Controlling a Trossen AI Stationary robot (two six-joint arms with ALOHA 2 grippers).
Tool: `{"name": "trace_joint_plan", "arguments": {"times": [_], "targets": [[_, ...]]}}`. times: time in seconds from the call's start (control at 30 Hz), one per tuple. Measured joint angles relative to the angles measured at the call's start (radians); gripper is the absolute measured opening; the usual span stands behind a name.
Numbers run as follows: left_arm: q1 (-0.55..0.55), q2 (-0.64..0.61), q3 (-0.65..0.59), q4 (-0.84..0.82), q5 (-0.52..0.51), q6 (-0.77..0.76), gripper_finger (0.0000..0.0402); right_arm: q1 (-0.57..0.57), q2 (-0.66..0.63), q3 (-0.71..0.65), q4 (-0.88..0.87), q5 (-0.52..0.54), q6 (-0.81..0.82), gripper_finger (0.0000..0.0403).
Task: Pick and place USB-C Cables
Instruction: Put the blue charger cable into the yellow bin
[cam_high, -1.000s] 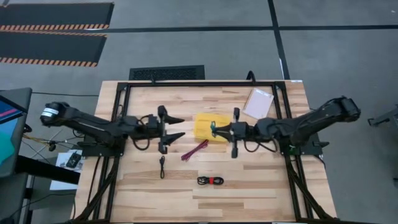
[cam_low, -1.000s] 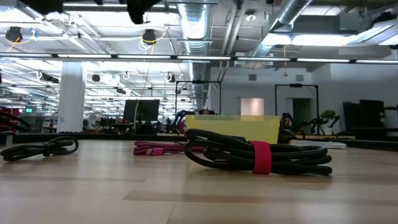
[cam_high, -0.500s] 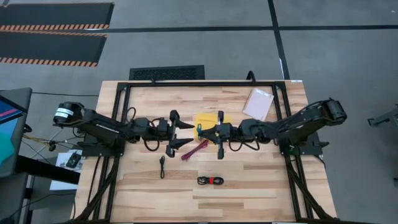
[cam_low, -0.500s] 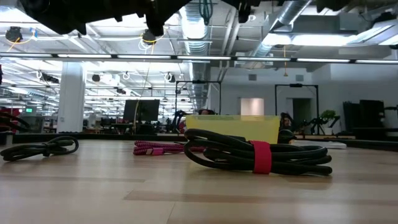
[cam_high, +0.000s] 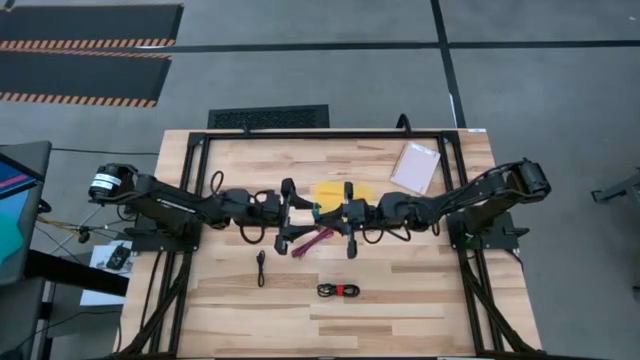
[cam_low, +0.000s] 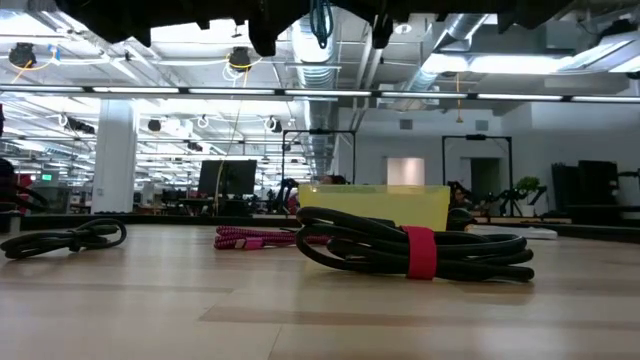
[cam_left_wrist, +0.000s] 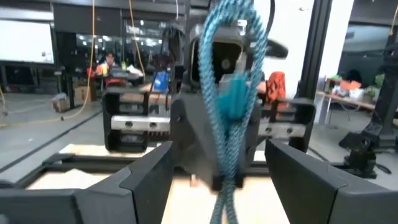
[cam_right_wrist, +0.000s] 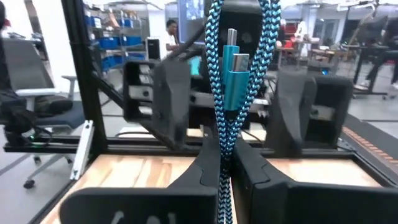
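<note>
The wooden table (cam_high: 420, 290) fills the middle of the high view, with both dark arms reaching in from its left and right edges to meet just left of centre. The yellow tray (cam_high: 335, 191) lies at the upper centre of the table, partly covered by the right arm, and the pale packet (cam_high: 415, 166) sits in the upper right, well apart from the cables.

The right gripper (cam_right_wrist: 227, 163) is clenched on the teal cable (cam_right_wrist: 233, 74), whose braided loop and metal plugs stand up between its fingers in the right wrist view. In the high view that cable (cam_high: 316, 210) shows as a small teal spot where the two grippers face each other. The left gripper (cam_left_wrist: 217, 180) has its fingers spread wide on either side of the hanging teal loop, apparently without touching it, though the view is blurred.

Below the grippers, the maroon cable (cam_high: 313, 241) lies slanted on the wood at centre. The black bundle with a red tie (cam_low: 420, 250) rests in the lower centre of the high view and large in the low view's middle. The thin black cable (cam_high: 260, 268) lies at lower left of centre.
</note>
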Motion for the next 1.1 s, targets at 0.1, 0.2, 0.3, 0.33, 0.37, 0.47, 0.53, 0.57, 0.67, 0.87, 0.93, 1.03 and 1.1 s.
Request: {"name": "trace_joint_plan", "arguments": {"times": [0.1, 0.2, 0.3, 0.33, 0.37, 0.47, 0.53, 0.57, 0.67, 0.87, 0.93, 1.03, 1.1], "targets": [[0.000, 0.000, 0.002, 0.003, 0.000, 0.005, 0.0242, 0.000, -0.001, 0.000, 0.007, -0.017, 0.000, 0.0029], [0.000, 0.000, 0.002, 0.003, 0.000, 0.012, 0.0239, 0.000, 0.000, 0.000, 0.001, -0.019, 0.000, 0.0029], [0.000, 0.000, 0.002, 0.003, -0.001, 0.015, 0.0218, 0.000, 0.000, 0.000, 0.000, -0.019, 0.000, 0.0027], [0.000, 0.000, 0.002, 0.003, -0.001, 0.015, 0.0206, 0.000, 0.000, 0.000, 0.000, -0.019, 0.000, 0.0028], [0.000, 0.000, 0.002, 0.004, -0.001, 0.016, 0.0193, 0.000, 0.000, 0.000, 0.000, -0.019, 0.000, 0.0028], [0.003, 0.000, 0.002, 0.003, 0.004, 0.016, 0.0143, 0.000, 0.000, 0.000, -0.003, -0.019, 0.000, 0.0031], [0.008, 0.000, 0.002, 0.003, 0.010, 0.016, 0.0109, -0.001, -0.001, 0.000, -0.006, -0.016, 0.000, 0.0031], [0.011, 0.000, 0.002, 0.003, 0.016, 0.016, 0.0092, -0.001, -0.001, 0.000, -0.009, -0.015, 0.000, 0.0031], [0.022, -0.001, 0.002, 0.004, 0.060, 0.016, 0.0048, 0.000, -0.002, 0.000, -0.016, -0.014, -0.001, 0.0028], [0.027, -0.001, 0.002, 0.006, 0.092, 0.016, 0.0005, 0.001, -0.003, 0.000, -0.032, -0.020, 0.011, 0.0033], [0.027, -0.001, 0.002, 0.006, 0.091, 0.016, 0.0003, -0.002, -0.003, 0.000, -0.033, -0.020, 0.022, 0.0035], [0.027, -0.001, 0.002, 0.006, 0.086, 0.015, 0.0002, -0.005, -0.003, 0.000, -0.034, -0.021, 0.024, 0.0035], [0.027, -0.001, 0.002, 0.006, 0.084, 0.014, 0.0002, -0.005, -0.003, 0.000, -0.034, -0.020, 0.024, 0.0036]]}}
